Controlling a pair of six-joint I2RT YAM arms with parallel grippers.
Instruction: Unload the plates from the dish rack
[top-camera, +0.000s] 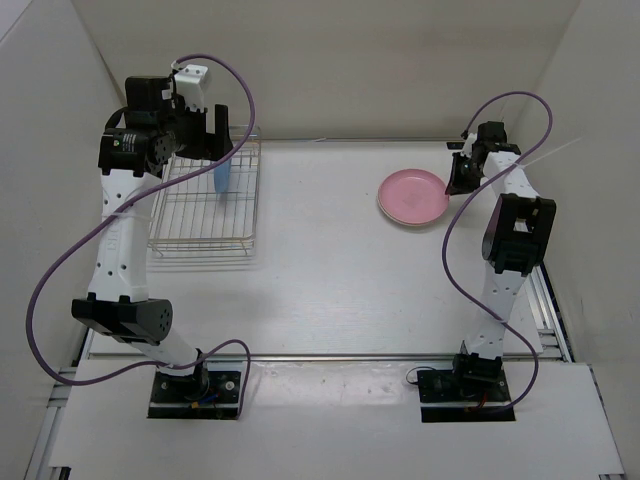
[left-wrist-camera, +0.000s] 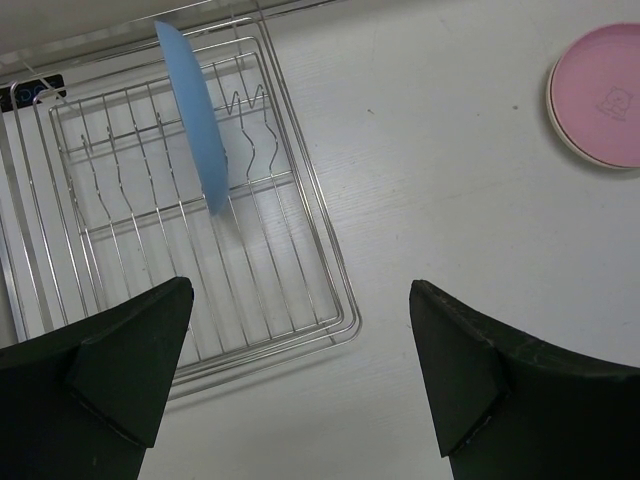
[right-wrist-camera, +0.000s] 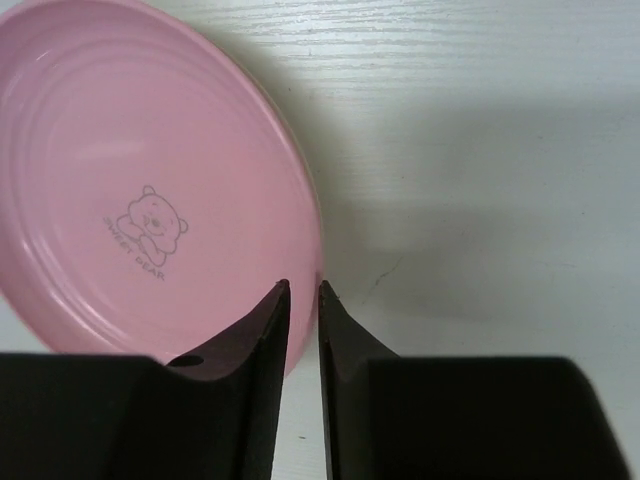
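Observation:
The light blue plate (top-camera: 221, 177) (left-wrist-camera: 196, 115) stands on edge in the silver wire dish rack (top-camera: 200, 215) (left-wrist-camera: 130, 200) at the far left. My left gripper (top-camera: 208, 135) (left-wrist-camera: 300, 288) hangs above the rack, open and empty. The pink plate (top-camera: 412, 195) (left-wrist-camera: 605, 95) (right-wrist-camera: 130, 180) lies flat at the far right on the cream plate, of which only a rim (left-wrist-camera: 551, 105) shows. My right gripper (top-camera: 458, 178) (right-wrist-camera: 303, 288) is at the pink plate's right edge. Its fingers are nearly closed, with the rim between them.
White walls enclose the table on the left, back and right. The pink plate carries a small bear print (right-wrist-camera: 145, 228). Purple cables loop off both arms. The rest of the rack holds no plates.

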